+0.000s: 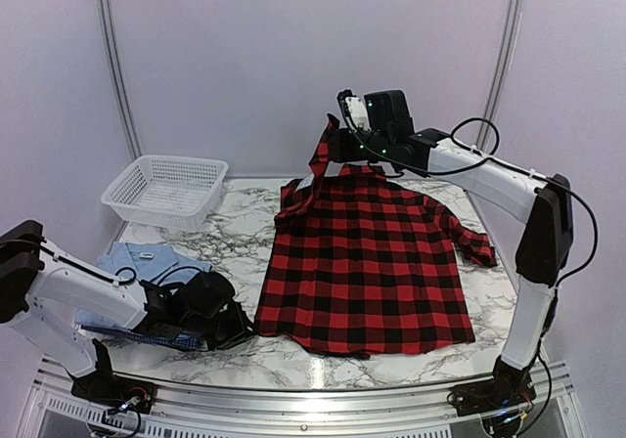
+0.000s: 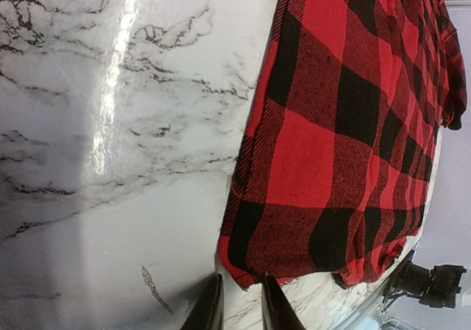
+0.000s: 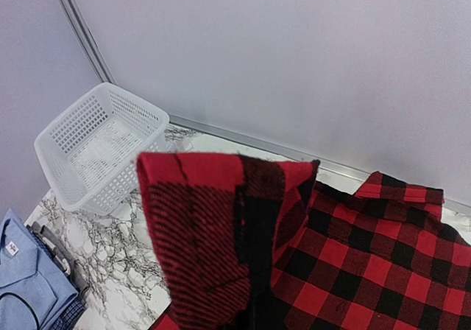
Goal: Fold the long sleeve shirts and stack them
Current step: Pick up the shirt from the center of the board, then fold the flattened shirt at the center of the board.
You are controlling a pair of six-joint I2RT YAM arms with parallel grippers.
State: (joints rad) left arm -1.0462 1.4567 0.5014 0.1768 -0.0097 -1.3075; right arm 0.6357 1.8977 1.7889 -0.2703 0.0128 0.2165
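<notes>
- The red-and-black plaid shirt (image 1: 367,267) lies flat in the middle of the desk (image 1: 254,238). One sleeve (image 1: 321,156) at the far side is lifted up in the air.
- The right jaws are pinched shut on that sleeve. If they only have a thin bit of cloth, the sleeve could slip out and flop down in a heap.
- If the right arm pulls too hard or too far, the whole shirt may slide on the shiny desk. It could get wrinkled, and the fold would come out crooked.
- The left jaws are low at the near left corner of the shirt. They are open just a little, with nothing in them. The corner (image 2: 246,275) sits just in front of the tips.
- If they close here they might miss the cloth, grab only the top layer, or scrape the desk.
- The light blue shirt (image 1: 147,260) lies on the blue checked shirt (image 3: 66,314) at the near left, right by the left arm. The arm could bump or drag them.
- The white basket (image 1: 166,192) sits at the far left, well apart from all this.
</notes>
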